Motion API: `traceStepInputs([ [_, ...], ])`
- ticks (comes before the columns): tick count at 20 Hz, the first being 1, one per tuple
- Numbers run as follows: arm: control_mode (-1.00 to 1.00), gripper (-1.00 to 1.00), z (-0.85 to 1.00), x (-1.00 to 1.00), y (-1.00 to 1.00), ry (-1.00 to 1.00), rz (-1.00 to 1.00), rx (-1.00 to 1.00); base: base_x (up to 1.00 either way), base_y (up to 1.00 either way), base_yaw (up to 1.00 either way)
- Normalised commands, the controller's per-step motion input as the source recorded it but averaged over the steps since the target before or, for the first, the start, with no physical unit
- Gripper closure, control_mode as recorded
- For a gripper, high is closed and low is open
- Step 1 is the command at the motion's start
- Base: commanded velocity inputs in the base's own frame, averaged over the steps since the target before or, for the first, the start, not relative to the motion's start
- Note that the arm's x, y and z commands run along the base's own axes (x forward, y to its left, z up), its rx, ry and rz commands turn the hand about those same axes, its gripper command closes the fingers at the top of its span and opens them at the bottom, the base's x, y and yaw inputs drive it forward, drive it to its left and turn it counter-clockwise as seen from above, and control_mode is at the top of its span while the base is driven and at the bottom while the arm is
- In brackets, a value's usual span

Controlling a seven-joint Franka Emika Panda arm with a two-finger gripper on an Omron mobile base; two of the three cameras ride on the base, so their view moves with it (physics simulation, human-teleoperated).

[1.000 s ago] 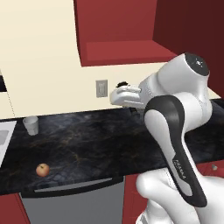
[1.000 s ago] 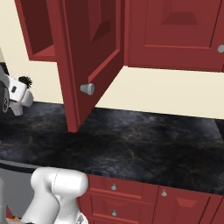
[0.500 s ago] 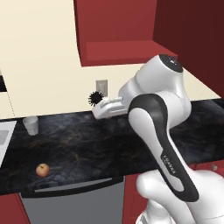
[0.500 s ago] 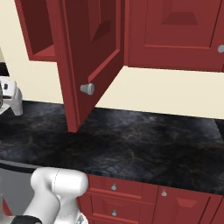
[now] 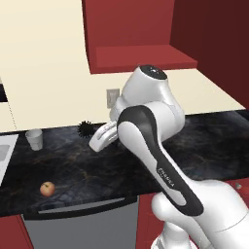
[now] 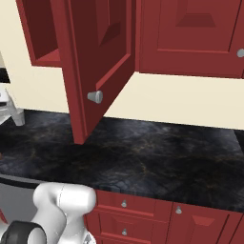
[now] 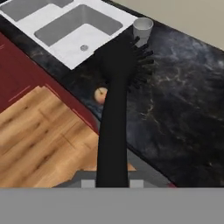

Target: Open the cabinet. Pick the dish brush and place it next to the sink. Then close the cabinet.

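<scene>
Hand view: sink [image 7: 52,41] basins bare

Even, diffuse rendered light throughout — no visible lamp, no glare. The dark marbled surface [image 5: 73,165] carries faint veining and only dull sheen. The open cabinet [image 6: 95,62] door shades its own interior. All views are soft and low in resolution; the hand view shows the dish brush [image 7: 114,109] as a featureless black silhouette — edges undistorted.
</scene>
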Motion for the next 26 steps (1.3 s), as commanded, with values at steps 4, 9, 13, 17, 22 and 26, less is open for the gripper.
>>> traceStepInputs([
  [4, -1.0, 1.0, -0.48, 0.3, 0.19, 0.0, 0.26, -0.13, 0.0, 0.0, 0.0],
  [9, -1.0, 1.0, -0.04, 0.41, 0.26, 0.02, 0.21, -0.2, 0.0, 0.0, 0.0],
  [13, -1.0, 1.0, -0.03, 0.68, 0.4, 0.12, 0.16, -0.09, 0.0, 0.0, 0.0],
  [17, -1.0, 1.0, -0.51, 0.45, 0.54, 0.13, 0.13, 0.0, 0.0, 0.0, 0.0],
  [22, -1.0, 1.0, -0.29, 0.14, 0.39, 0.01, 0.05, 0.0, 0.0, 0.0, 0.0],
  [26, -1.0, 1.0, -0.22, 0.03, 0.09, -0.07, 0.06, 0.0, 0.0, 0.0, 0.0],
])
